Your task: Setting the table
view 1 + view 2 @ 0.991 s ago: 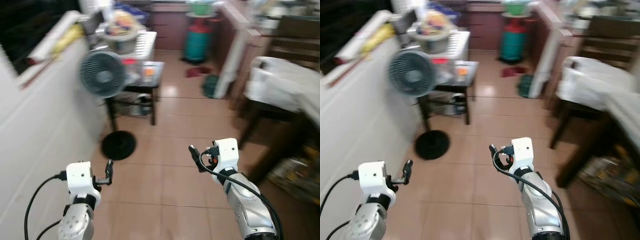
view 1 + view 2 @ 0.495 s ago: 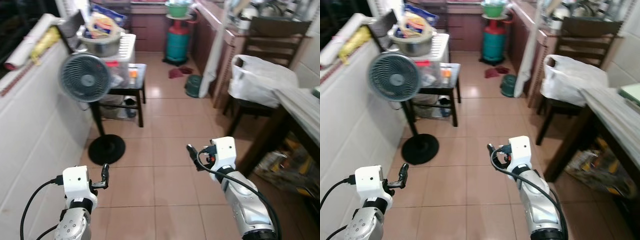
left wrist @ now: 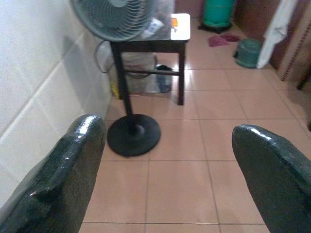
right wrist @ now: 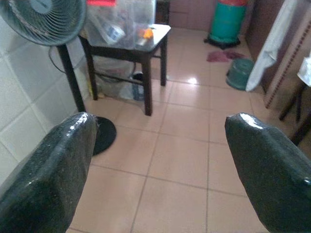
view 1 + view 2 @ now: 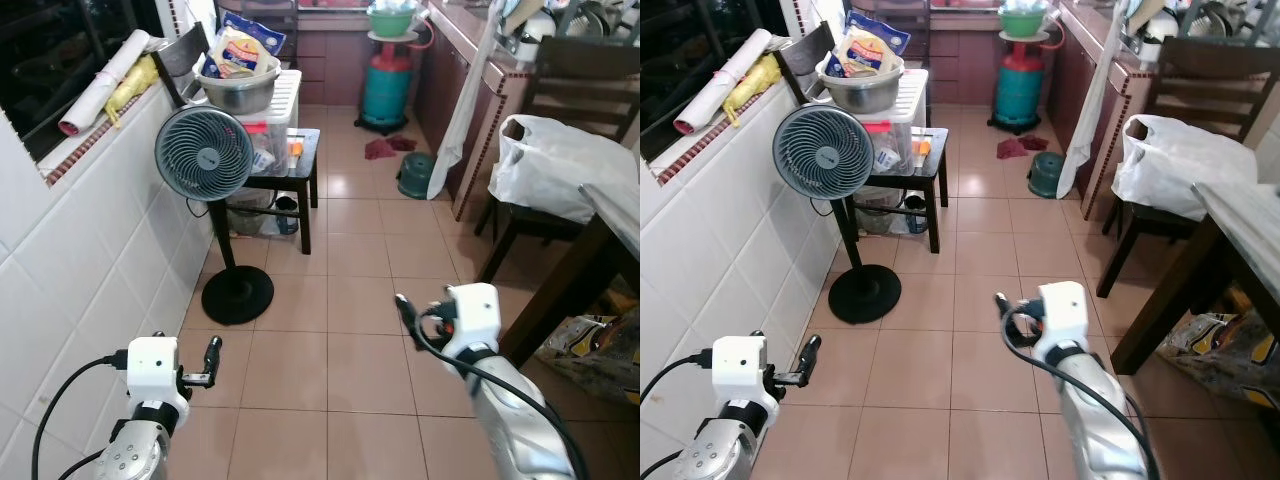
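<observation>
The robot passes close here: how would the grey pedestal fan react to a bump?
The grey pedestal fan likely tips easily: a big head on one thin black pole. Its round black base lies flat on tile, so it may slide instead.

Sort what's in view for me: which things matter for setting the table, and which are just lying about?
For the job:
dark wooden table, on the right
left gripper, open and empty
right gripper, open and empty

Lying about:
standing fan
metal bowl of packets
green gas cylinder
white plastic bag on a chair
</observation>
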You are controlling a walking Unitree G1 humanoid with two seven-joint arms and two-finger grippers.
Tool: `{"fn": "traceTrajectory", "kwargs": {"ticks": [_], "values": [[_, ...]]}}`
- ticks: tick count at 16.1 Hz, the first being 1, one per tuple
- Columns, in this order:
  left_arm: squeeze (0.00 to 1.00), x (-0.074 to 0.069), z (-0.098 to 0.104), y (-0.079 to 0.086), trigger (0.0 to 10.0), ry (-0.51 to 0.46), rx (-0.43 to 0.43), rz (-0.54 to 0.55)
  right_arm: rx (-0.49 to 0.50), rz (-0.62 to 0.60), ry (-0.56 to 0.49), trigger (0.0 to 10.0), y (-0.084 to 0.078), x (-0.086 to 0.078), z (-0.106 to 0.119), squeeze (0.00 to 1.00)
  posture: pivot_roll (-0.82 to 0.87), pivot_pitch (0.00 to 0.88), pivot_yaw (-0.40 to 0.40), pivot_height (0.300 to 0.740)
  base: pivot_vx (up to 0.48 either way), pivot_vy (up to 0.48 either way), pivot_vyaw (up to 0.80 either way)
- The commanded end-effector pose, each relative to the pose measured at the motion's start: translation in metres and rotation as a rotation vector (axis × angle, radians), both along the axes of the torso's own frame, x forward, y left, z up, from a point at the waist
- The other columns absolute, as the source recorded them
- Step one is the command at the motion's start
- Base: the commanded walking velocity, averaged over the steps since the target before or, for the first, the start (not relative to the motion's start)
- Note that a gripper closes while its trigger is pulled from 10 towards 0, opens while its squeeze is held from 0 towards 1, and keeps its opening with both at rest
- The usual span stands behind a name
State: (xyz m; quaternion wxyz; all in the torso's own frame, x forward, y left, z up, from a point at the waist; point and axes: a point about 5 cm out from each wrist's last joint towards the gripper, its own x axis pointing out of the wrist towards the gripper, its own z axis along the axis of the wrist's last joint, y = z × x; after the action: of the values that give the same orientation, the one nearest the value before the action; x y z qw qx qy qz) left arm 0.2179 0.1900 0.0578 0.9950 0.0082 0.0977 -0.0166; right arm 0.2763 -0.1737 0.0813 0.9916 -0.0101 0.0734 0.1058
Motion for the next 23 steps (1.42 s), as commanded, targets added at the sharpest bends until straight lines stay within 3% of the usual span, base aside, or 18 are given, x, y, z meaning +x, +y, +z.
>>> {"fn": "traceTrajectory", "kwargs": {"ticks": [1, 2, 4, 7, 9, 13, 17, 20, 23], "values": [[0.0, 0.004, 0.0, -0.006, 10.0, 0.006, -0.012, -0.032, 0.001, -0.024, -0.02, 10.0, -0.005, 0.0, 0.007, 0.0, -0.16, 0.045, 0.056, 0.74, 0.0, 0.0, 0.0], [0.0, 0.004, -0.001, -0.014, 10.0, 0.008, -0.026, -0.055, -0.008, -0.052, -0.015, 10.0, -0.012, -0.005, 0.005, 0.0, -0.18, 0.054, 0.066, 0.74, 0.0, 0.0, 0.0], [0.0, 0.003, 0.0, -0.019, 10.0, 0.013, -0.04, -0.073, 0.0, -0.069, -0.02, 10.0, -0.008, -0.007, 0.01, 0.0, -0.19, 0.061, 0.054, 0.74, 0.0, 0.0, 0.0], [0.0, 0.004, 0.007, -0.01, 10.0, -0.01, -0.002, -0.069, 0.021, -0.017, -0.026, 10.0, 0.012, 0.001, 0.016, 0.0, -0.13, 0.06, 0.037, 0.74, 0.0, 0.0, -0.51], [0.0, 0.002, 0.01, 0.003, 10.0, -0.015, -0.033, 0.046, 0.011, 0.015, -0.008, 10.0, 0.015, 0.003, 0.01, 0.0, -0.12, 0.046, 0.047, 0.74, 0.0, 0.0, -0.77], [0.0, 0.007, 0.015, -0.004, 10.0, -0.032, -0.033, 0.043, 0.043, -0.016, 0.015, 10.0, 0.015, 0.01, 0.012, 0.0, -0.1, 0.038, 0.034, 0.74, 0.0, 0.0, -0.76], [0.0, 0.011, 0.017, 0.002, 10.0, -0.042, -0.072, 0.117, 0.042, 0.002, 0.017, 10.0, 0.02, 0.009, 0.011, 0.0, -0.1, 0.041, 0.026, 0.74, 0.0, 0.0, -0.76], [0.0, 0.014, 0.018, 0.0, 10.0, -0.042, -0.073, 0.113, 0.039, 0.0, 0.015, 10.0, 0.02, 0.01, 0.012, 0.0, -0.11, 0.046, 0.023, 0.74, 0.0, 0.0, -0.76], [0.0, 0.016, 0.017, -0.001, 10.0, -0.033, -0.096, 0.118, 0.04, 0.007, -0.004, 10.0, 0.021, 0.009, 0.015, 0.0, -0.11, 0.046, 0.022, 0.74, 0.0, 0.0, -0.18]]}}
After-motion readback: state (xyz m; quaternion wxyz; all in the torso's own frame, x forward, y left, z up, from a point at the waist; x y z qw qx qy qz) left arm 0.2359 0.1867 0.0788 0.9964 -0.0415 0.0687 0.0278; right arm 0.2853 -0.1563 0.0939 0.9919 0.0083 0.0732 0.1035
